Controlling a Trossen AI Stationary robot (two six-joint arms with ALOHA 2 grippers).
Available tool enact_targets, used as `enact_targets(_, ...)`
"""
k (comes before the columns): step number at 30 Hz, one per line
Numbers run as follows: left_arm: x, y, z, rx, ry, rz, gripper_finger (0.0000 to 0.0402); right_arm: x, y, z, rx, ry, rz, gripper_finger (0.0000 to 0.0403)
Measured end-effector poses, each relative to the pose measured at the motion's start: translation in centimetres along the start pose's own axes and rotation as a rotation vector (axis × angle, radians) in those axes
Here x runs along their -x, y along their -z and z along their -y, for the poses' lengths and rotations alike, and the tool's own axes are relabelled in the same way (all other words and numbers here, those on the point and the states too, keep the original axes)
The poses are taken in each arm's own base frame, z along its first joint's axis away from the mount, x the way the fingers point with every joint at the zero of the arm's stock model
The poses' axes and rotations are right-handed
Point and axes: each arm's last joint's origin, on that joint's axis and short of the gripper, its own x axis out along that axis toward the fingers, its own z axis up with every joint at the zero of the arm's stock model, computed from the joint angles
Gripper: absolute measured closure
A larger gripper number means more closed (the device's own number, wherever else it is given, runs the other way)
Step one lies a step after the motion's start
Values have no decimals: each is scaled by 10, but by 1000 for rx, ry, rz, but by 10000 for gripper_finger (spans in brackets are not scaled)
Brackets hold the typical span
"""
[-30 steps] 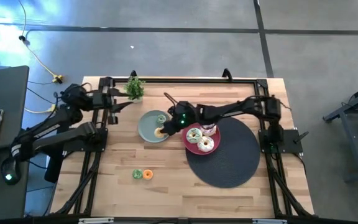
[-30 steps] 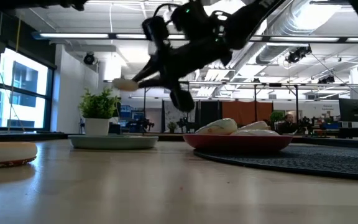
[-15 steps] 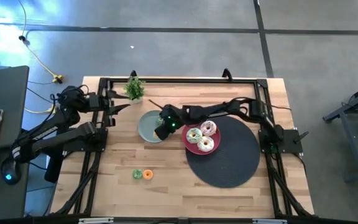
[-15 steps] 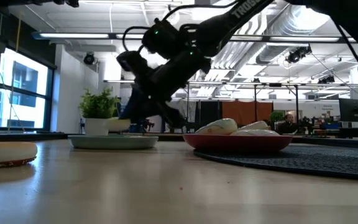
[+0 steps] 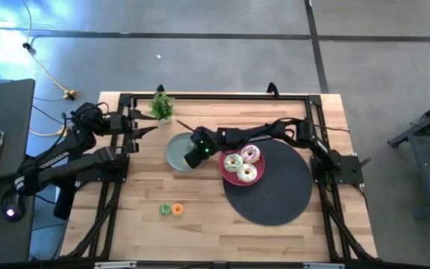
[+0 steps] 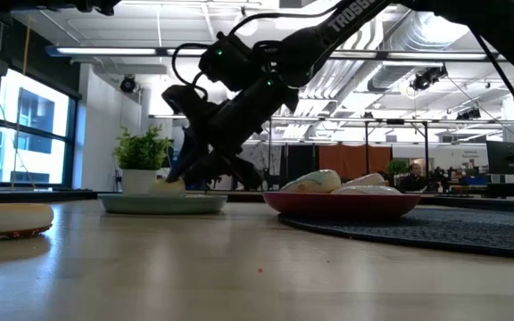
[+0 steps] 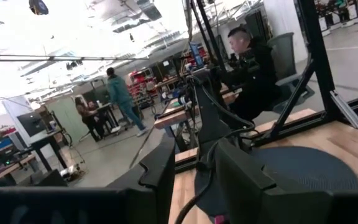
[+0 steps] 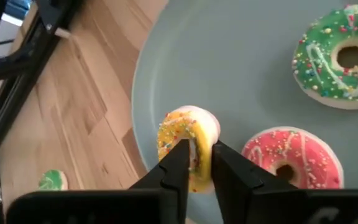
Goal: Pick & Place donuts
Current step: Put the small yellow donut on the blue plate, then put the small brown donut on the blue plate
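Fingers (image 8: 178,163) pinching upright yellow donut (image 8: 188,146), its lower edge hidden.

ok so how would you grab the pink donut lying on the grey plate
Probably from straight above. The pink donut lies flat on the grey plate with its hole up, so close the fingers across its outer edge, clear of the yellow donut that the right gripper holds on edge beside it.

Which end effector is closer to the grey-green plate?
Right. The right end effector is over the grey-green plate, gripping a yellow donut; the left end effector waits beside the table's rear-left frame.
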Motion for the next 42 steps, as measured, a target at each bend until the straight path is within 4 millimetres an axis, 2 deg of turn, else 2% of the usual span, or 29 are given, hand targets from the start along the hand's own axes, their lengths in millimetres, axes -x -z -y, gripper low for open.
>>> enact_targets(10,0,0,0,-7,4,2,293,-2,10,-4,46,45,-17,261)
enact_targets(14,0,0,0,-7,6,2,293,-2,10,0,49,77,-21,252)
enact_targets(20,0,0,0,-7,12,4,293,3,6,-2,66,24,-51,250)
enact_targets(29,0,0,0,-8,13,5,294,36,-10,-20,153,35,38,238)
enact_targets(36,0,2,4,13,116,12,294,66,-18,-35,238,68,96,237)
enact_targets(42,0,2,1,5,5,-20,294,88,-20,-43,253,75,90,237)
